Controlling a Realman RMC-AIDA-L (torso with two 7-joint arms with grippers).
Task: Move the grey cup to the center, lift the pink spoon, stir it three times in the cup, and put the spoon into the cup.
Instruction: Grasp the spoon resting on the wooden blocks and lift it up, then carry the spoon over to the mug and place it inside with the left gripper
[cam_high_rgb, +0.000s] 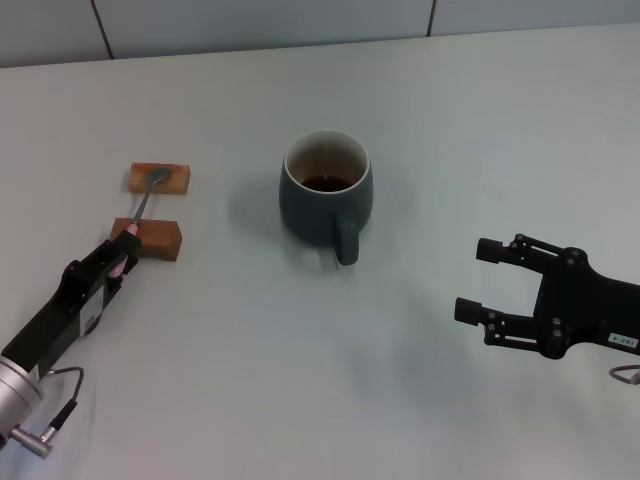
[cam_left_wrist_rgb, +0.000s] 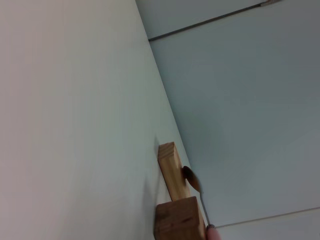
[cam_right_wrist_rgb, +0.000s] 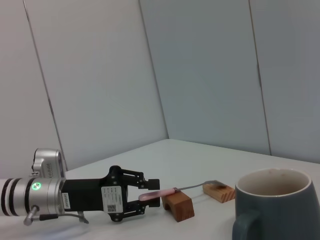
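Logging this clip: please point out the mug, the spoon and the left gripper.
mug (cam_high_rgb: 322, 205), head view, on its dark outer wall.
spoon (cam_high_rgb: 158, 177), head view, on its metal bowl.
left gripper (cam_right_wrist_rgb: 150, 196), right wrist view, between its fingertips, around the spoon's pink handle.
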